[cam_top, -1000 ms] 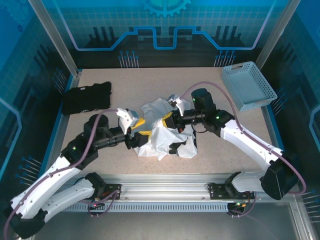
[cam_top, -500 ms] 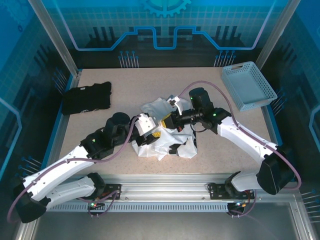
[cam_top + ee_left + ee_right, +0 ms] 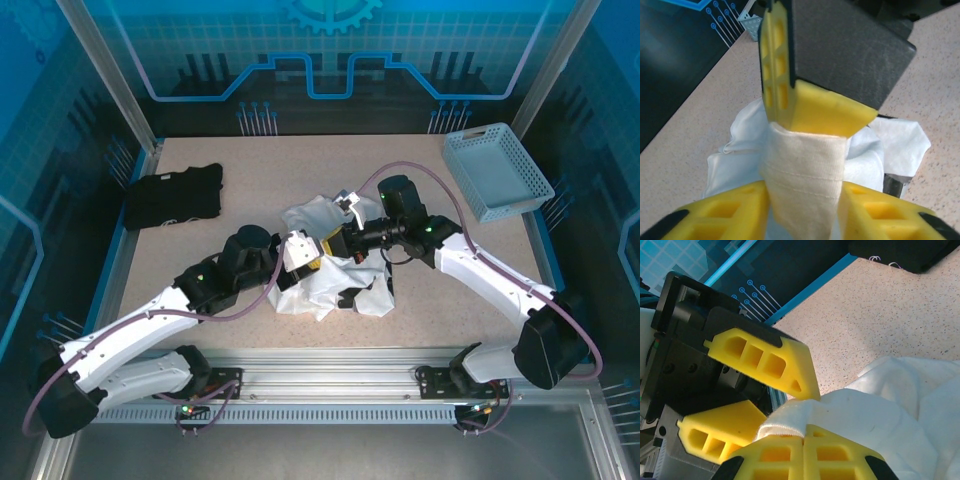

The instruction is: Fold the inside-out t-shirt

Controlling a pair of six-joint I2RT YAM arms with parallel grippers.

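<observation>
Top external view: the inside-out t-shirt (image 3: 322, 290) lies crumpled at the centre of the tabletop (image 3: 300, 170), with both arms reaching in over it. The left gripper (image 3: 316, 264) and right gripper (image 3: 336, 244) meet just above the heap, tips nearly touching. A black folded garment (image 3: 172, 195) lies at the far left, well apart. A light blue basket (image 3: 497, 172) stands at the far right corner.

Left wrist view: a hemmed band of the white shirt (image 3: 805, 170) runs taut between the left gripper (image 3: 804, 197), whose yellow fingers (image 3: 730, 210) are closing on it from both sides, and the right gripper (image 3: 815, 107) above.

Right wrist view: the right gripper (image 3: 804, 450) is closed, pinching the shirt's (image 3: 875, 425) hem. The left gripper (image 3: 785, 402) faces it, closing on the same fold.
</observation>
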